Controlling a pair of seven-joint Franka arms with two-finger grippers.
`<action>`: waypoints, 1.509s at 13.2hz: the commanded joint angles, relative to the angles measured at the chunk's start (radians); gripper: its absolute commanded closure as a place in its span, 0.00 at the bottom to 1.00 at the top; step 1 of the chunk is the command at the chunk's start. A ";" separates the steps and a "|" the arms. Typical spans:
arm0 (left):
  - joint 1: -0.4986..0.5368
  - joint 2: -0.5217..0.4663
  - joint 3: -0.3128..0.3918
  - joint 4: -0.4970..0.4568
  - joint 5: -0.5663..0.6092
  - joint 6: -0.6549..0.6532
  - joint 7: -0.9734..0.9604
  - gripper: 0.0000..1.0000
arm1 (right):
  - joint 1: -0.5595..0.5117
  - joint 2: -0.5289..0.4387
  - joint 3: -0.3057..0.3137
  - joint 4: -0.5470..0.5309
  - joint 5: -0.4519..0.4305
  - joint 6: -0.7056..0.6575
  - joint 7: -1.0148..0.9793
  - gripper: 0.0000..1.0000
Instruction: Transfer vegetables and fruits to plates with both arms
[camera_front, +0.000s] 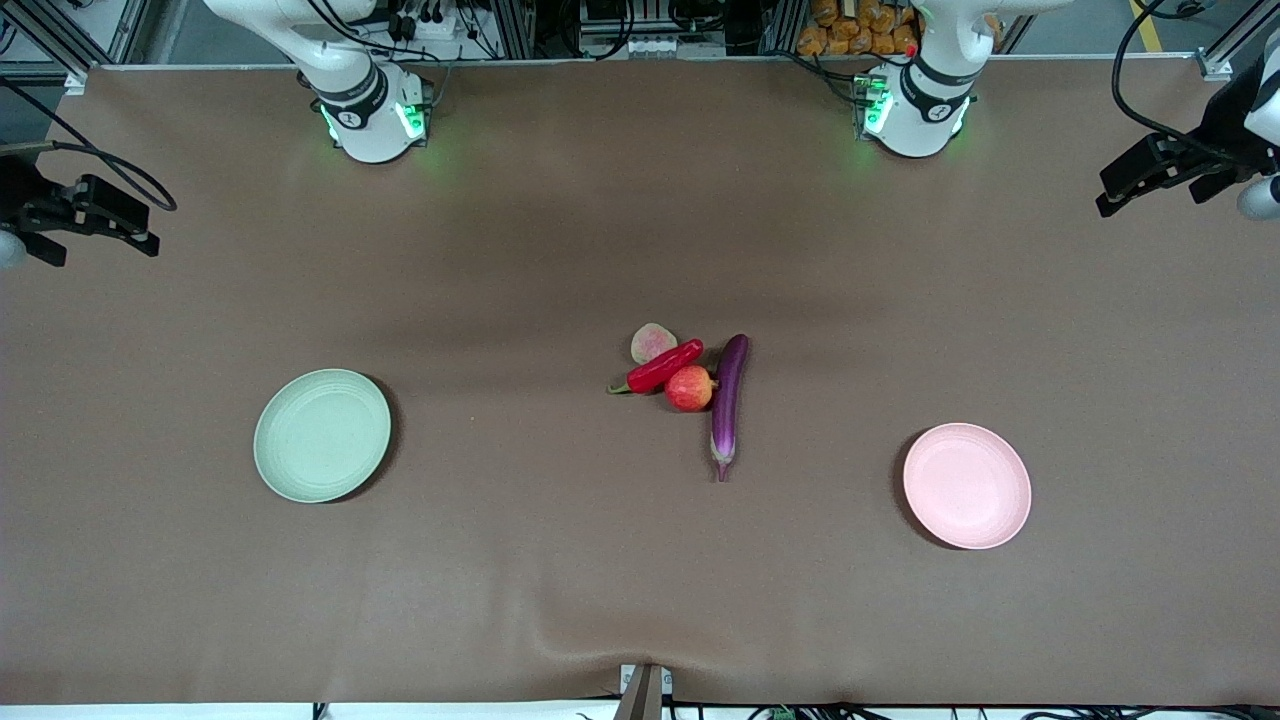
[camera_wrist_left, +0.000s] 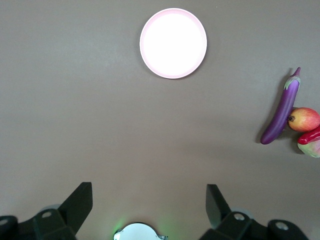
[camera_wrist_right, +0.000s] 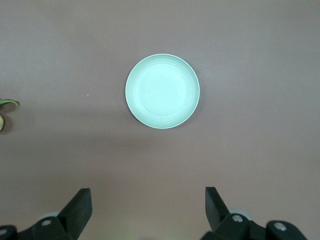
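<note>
We hold left gripper high over pink plate's end, right gripper high over green plate's end; both fingers spread, empty.

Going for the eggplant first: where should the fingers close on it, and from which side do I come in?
Probably best from straight above, fingers across the eggplant's slim body on the half nearer the front camera, toward its stem end. That stretch lies free on the table; the upper half has the red fruit pressed against it. Both the left gripper and right gripper wait open.
</note>
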 joint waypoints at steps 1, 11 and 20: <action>0.009 0.010 -0.004 0.022 -0.004 -0.023 0.009 0.00 | -0.020 0.011 0.017 0.024 -0.011 -0.013 -0.015 0.00; 0.013 0.023 0.000 0.026 -0.011 -0.021 0.015 0.00 | -0.020 0.011 0.017 0.024 -0.011 -0.010 -0.015 0.00; 0.013 0.024 -0.001 0.026 -0.013 -0.021 0.017 0.00 | -0.023 0.010 0.017 0.023 -0.011 -0.016 -0.014 0.00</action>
